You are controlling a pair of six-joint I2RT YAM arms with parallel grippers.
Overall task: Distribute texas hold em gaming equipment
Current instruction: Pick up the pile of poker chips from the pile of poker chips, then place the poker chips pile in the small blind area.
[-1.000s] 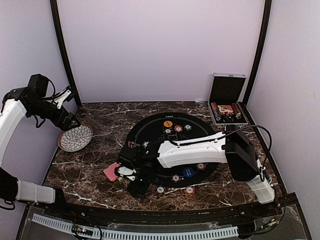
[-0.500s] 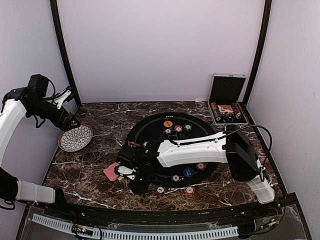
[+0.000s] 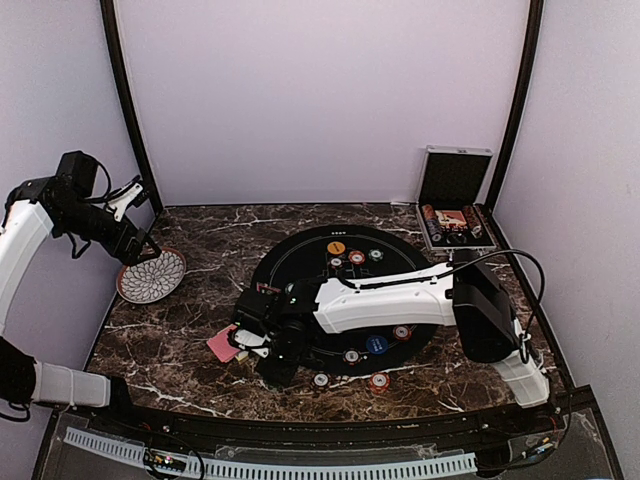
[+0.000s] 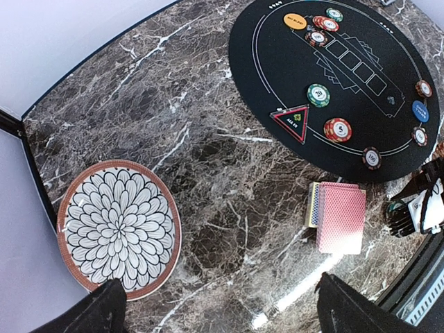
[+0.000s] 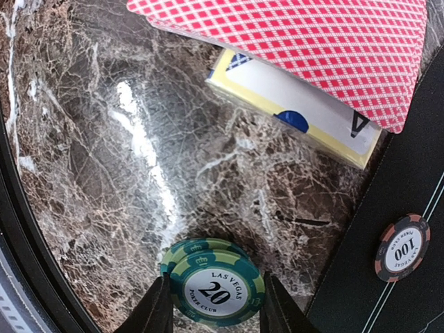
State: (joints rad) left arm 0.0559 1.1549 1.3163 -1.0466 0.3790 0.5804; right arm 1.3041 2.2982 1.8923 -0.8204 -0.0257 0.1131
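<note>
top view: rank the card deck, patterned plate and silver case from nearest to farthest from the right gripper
1. card deck, just left of the right gripper
2. patterned plate, at the left edge
3. silver case, back right corner

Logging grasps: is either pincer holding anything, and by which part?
The right pincer grips the green 20 chips by opposite rim edges. The left pincer is open, holding nothing.

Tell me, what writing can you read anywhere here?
"LAS VEGAS", "20", "POKER CLUB": green chip between the right gripper fingers.
"100": dark chip on the black mat.
"5": red chip on the mat.
"A": white-and-yellow card pack.
Too blurred: print on the orange chip.
</note>
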